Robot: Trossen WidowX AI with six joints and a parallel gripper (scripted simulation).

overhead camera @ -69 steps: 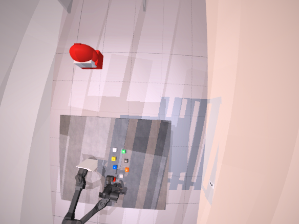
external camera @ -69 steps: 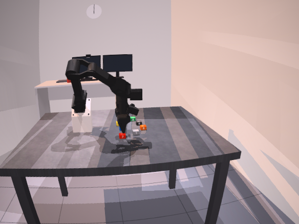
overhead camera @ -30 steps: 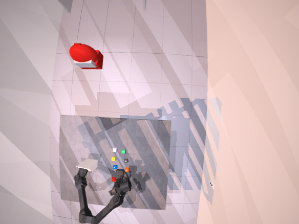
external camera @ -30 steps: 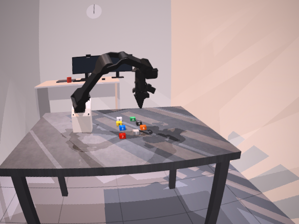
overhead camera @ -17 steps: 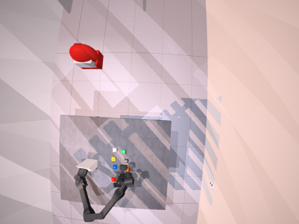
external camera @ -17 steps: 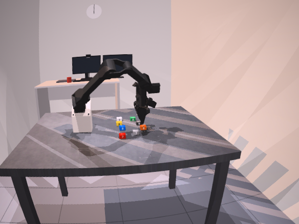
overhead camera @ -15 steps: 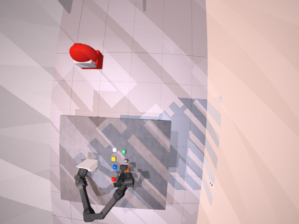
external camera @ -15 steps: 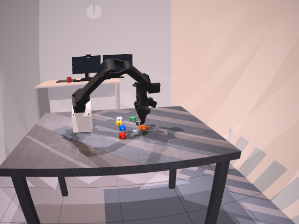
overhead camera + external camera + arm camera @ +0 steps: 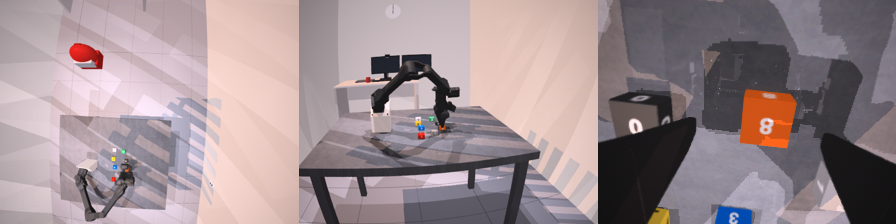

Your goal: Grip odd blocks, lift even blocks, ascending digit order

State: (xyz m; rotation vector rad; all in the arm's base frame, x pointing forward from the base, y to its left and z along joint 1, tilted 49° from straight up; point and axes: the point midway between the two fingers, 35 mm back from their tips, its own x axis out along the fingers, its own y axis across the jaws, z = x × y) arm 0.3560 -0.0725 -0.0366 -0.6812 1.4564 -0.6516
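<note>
My gripper (image 9: 442, 125) (image 9: 759, 131) is open and low over the orange block (image 9: 127, 170) (image 9: 442, 128) (image 9: 765, 122), which shows an 8 and stands on the table. In the wrist view its fingers are on either side of that block, with gaps. A dark grey block (image 9: 126, 160) (image 9: 437, 123) (image 9: 628, 117) shows 0, beside the left finger. A blue block (image 9: 114, 167) (image 9: 421, 128) (image 9: 733, 216) shows 3. A pale block (image 9: 434, 132) (image 9: 825, 189) is partly hidden by the right finger. A red block (image 9: 113, 179) (image 9: 421, 136) shows 7.
A yellow block (image 9: 113, 158) (image 9: 418, 123) (image 9: 660, 217), a white block (image 9: 114, 150) (image 9: 418, 119) and a green block (image 9: 123, 151) (image 9: 431, 118) stand on the table (image 9: 74, 133) (image 9: 504, 143); their digits are hard to read. The white arm base (image 9: 381, 124) stands at the left.
</note>
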